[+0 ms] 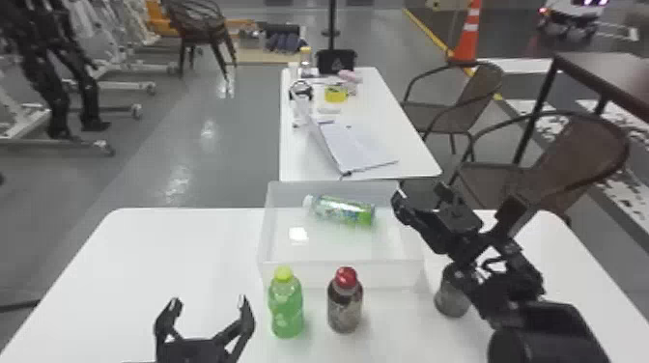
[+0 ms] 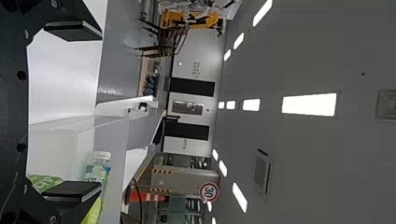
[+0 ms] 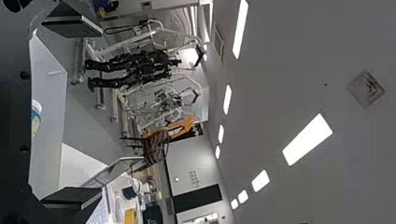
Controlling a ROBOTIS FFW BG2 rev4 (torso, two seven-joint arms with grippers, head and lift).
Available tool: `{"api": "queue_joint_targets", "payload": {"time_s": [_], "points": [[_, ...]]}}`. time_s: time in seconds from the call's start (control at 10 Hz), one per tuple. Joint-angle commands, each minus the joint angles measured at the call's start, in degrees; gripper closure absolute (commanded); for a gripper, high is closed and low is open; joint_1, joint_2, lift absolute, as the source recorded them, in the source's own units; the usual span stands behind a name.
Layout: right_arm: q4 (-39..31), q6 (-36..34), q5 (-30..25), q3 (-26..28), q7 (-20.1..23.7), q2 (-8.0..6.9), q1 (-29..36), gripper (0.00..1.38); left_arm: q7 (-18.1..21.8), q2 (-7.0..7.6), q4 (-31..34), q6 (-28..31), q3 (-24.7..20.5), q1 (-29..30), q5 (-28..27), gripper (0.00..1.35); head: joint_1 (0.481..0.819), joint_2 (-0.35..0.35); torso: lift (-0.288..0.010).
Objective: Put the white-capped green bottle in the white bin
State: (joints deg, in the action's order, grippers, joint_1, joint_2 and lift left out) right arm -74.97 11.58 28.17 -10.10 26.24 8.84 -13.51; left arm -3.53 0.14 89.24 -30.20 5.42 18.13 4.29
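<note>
White-capped green bottle inside the white bin, left of the right gripper.

The bottle lies on its side, its cap end pointing away from the right gripper, whose fingers stand spread with nothing between them. The left gripper is likewise spread and empty, nearer than the bin and to its left. Just right of the left gripper, a green bottle with a yellow-green cap stands upright; farther right stands a dark bottle with a red cap. A grey container sits on the table, nearer than the right gripper.
</note>
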Motion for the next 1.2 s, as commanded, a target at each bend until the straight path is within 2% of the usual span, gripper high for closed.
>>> {"api": "queue_joint_targets", "payload": {"time_s": [0.0, 0.2, 0.4, 0.7, 0.9, 1.1], "points": [[-13.4, -5.1, -3.0, 3.6, -1.8, 0.39, 7.8, 0.10, -0.1, -0.29, 0.1, -0.4, -0.3, 0.2, -0.2, 0.17, 0.549, 0.000, -0.100], [-25.1, -11.5, -7.7, 8.7, -2.9, 0.39, 16.9, 0.10, -0.7, -0.29, 0.6, -0.5, -0.4, 1.0, -0.4, 0.17, 0.549, 0.000, -0.100], [-30.3, -13.4, -7.2, 11.8, -7.1, 0.30, 25.5, 0.10, -0.7, -0.29, 0.8, -0.7, -1.2, 1.5, -0.9, 0.17, 0.549, 0.000, -0.100], [-32.7, -14.1, -8.7, 13.3, -7.5, 0.65, 32.5, 0.10, -0.7, -0.29, 0.9, -0.8, -1.5, 1.6, -0.9, 0.17, 0.549, 0.000, -0.100], [-32.6, -14.0, -14.1, 13.7, -4.3, 1.09, 34.4, 0.10, -0.7, -0.29, 1.0, -0.9, -1.7, 1.8, -1.0, 0.17, 0.549, 0.000, -0.100], [-31.2, -10.5, -15.8, 13.9, -4.2, 0.48, 36.5, 0.10, -0.7, -0.29, 1.1, -0.8, -1.8, 2.1, -1.2, 0.17, 0.549, 0.000, -0.100]]}}
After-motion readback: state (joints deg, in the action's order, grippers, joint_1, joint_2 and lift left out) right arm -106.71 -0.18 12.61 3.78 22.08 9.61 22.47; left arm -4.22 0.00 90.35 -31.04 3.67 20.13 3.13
